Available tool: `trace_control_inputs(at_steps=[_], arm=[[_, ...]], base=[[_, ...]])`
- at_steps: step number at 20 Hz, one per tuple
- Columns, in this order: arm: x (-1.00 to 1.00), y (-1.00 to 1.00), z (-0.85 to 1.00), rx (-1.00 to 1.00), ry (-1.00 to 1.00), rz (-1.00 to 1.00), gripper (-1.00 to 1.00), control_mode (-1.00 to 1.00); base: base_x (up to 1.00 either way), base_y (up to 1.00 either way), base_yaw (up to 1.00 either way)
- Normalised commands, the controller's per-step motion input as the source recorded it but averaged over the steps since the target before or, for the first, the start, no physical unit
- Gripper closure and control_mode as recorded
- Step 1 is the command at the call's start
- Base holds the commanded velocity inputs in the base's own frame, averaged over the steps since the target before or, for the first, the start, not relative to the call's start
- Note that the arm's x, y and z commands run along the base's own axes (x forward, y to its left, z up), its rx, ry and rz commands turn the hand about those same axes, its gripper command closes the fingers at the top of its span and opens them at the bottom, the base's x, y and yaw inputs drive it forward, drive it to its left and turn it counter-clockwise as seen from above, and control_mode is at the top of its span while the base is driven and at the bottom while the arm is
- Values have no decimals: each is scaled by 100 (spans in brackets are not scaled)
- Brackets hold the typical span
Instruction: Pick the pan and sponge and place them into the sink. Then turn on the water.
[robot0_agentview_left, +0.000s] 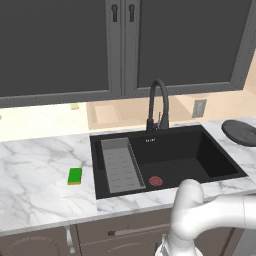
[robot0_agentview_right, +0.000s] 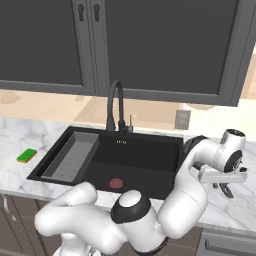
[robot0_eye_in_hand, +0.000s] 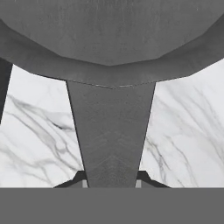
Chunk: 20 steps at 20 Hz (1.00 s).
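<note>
The gripper (robot0_agentview_right: 225, 189) hangs low over the marble counter (robot0_agentview_left: 35, 175) to the right of the sink (robot0_agentview_right: 150, 172), its jaws drawn almost fully together on the handle of the pan (robot0_eye_in_hand: 111, 39); in the hand view that grey handle runs straight up from between the two dark tips, touching both, and widens into the pan's rounded dark body just ahead of them. In the left base view the pan (robot0_agentview_left: 240, 131) sits on the counter close to the basin's right rim, well apart from the green sponge (robot0_agentview_left: 75, 175), which lies flat on the marble at the far side of the sink from the jaws, near the basin's left rim. Between jaws and sponge lies the whole black basin, holding a grey ribbed tray (robot0_agentview_left: 120, 165) against its far wall from the gripper and a red drain (robot0_agentview_left: 156, 180) on its floor, nearer the front edge. The black gooseneck faucet (robot0_agentview_left: 158, 107) rises from the back rim, arching over the basin with no water running. Dark cabinet doors (robot0_agentview_left: 55, 45) hang above and behind the counter, and a wall outlet (robot0_agentview_right: 182, 119) sits on the pale backsplash beyond the pan. White veined marble shows bare on both sides of the handle beneath the jaws. The robot's own arm (robot0_agentview_right: 190, 200) bends across the counter front beside the sink's right wall.
</note>
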Motion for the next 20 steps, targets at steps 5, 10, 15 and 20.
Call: trace_control_inputs(at_steps=[5,10,15,20], arm=[[-28,48,2,-5,0,0,100,-100],[-28,41,0,-4,0,0,100,-100],[-28,37,0,-4,0,0,100,-100],[-25,37,0,-4,0,0,100,-100]], base=[[0,0,0],[0,0,0],[0,0,0],[0,0,0]])
